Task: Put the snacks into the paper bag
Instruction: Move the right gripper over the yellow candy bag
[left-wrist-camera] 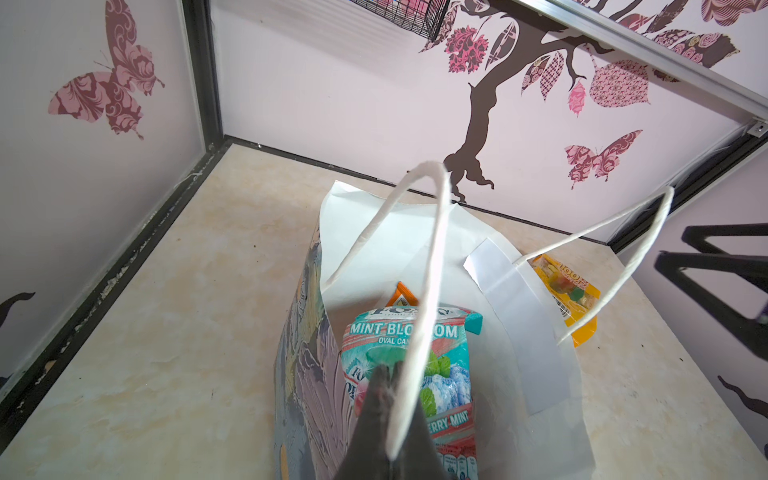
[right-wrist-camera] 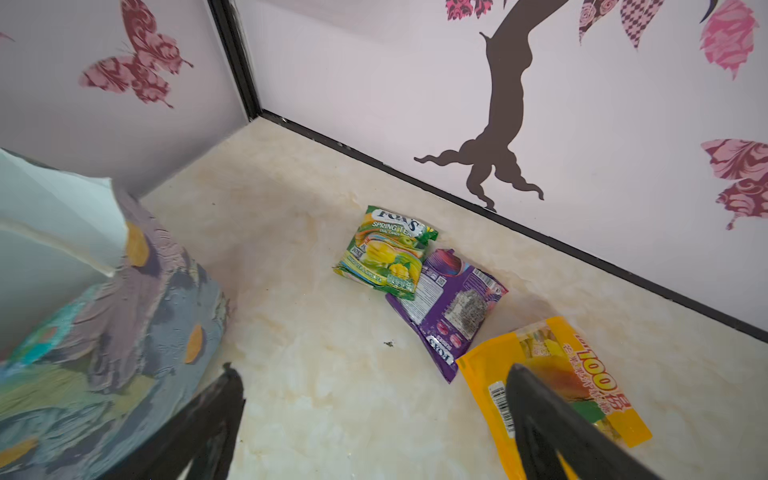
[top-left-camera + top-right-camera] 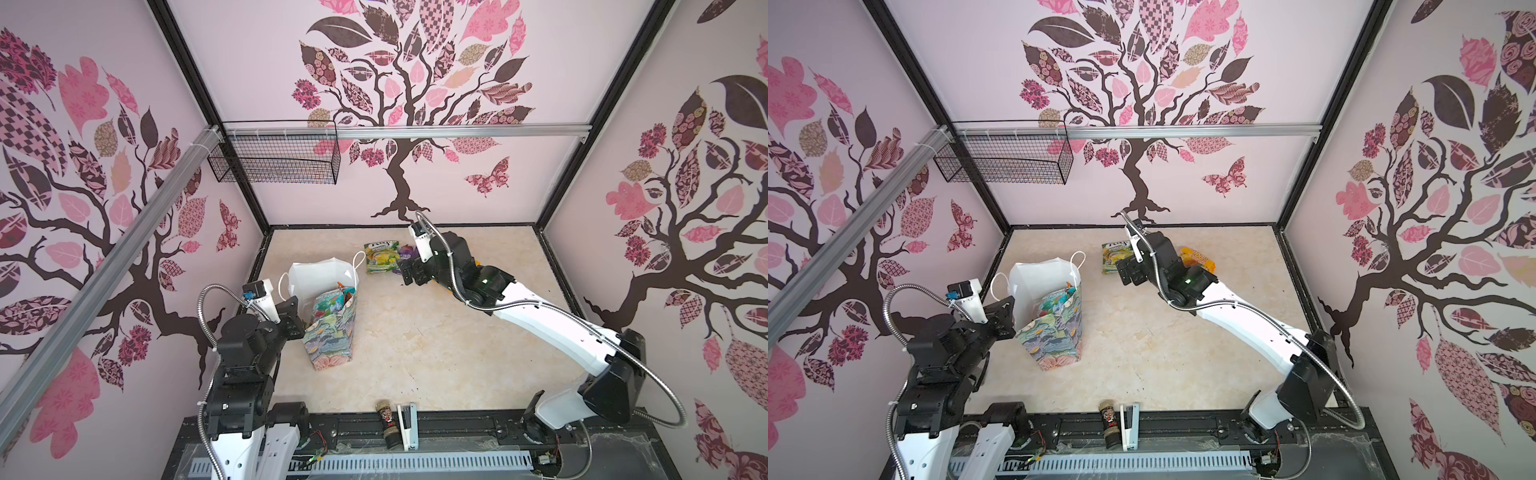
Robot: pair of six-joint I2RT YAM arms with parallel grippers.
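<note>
Right claw (image 2: 371, 368) gapes over bare floor (image 2: 332, 399) beside yellow packet (image 2: 582, 361).

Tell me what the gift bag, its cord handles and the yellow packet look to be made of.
Gift bag: paper, matte; the white inside holds sharp creases, and the printed outside looks textured like brushstrokes.
Cord handle: probably twisted white paper cord, matte, standing in a stiff loop; it could be another fibre.
Yellow packet: thin plastic film, glossy, with sheen and soft wrinkles.
</note>
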